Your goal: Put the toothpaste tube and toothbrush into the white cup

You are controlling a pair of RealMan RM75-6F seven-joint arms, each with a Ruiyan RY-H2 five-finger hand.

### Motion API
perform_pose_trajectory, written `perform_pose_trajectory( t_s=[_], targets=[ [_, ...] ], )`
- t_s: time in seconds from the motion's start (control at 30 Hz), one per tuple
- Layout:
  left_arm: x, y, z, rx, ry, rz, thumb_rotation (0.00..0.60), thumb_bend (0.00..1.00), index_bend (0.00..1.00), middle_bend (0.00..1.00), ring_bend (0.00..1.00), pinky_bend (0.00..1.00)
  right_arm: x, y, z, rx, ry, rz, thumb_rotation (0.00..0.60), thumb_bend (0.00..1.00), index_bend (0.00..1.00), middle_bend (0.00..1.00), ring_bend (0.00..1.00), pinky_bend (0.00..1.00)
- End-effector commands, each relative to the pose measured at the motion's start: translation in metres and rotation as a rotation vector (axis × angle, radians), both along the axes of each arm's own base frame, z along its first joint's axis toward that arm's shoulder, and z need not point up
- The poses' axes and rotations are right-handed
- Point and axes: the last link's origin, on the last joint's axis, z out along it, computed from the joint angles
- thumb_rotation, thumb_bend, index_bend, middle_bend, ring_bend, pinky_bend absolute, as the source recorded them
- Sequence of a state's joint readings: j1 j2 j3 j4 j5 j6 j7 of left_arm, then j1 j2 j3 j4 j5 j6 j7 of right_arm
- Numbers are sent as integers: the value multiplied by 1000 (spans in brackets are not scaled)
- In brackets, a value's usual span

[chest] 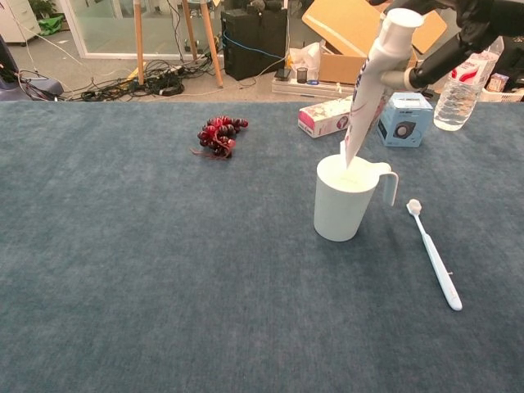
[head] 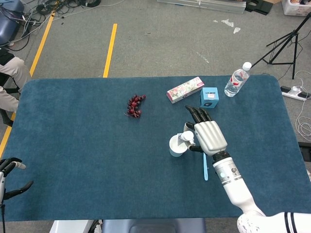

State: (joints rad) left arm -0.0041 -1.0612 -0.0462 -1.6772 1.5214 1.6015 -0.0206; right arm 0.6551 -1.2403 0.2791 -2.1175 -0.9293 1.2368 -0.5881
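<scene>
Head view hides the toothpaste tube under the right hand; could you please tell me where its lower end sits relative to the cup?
Observer: In the chest view, the toothpaste tube points its flat end down at the white cup, about level with the rim.
Operator: Is it upright?
Observer: Tilted; the cap leans right, where the right hand grips it.
Operator: And the toothbrush head?
Observer: It lies right of the cup, apart from it.

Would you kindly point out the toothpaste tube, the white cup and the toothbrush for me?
toothpaste tube (chest: 372, 82): chest view, middle of its body.
white cup (chest: 340, 209): chest view, front of its wall.
toothbrush (chest: 435, 264): chest view, middle of its handle.
</scene>
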Motion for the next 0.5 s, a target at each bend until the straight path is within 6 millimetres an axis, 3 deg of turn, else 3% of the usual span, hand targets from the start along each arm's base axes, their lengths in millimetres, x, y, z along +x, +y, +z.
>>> perform_pose_trajectory(
  t_s=[0.03,0.5],
  targets=[
    [0,0,0,0,0,0,600,29,468,365,311,375,-1,0,-3,8,-2,-4,600,307,660,57,0,60],
    [0,-1,0,1,0,-2,600,26,468,365,311,375,-4,0,-9,27,-1,-11,600,307,660,57,0,60]
  ],
)
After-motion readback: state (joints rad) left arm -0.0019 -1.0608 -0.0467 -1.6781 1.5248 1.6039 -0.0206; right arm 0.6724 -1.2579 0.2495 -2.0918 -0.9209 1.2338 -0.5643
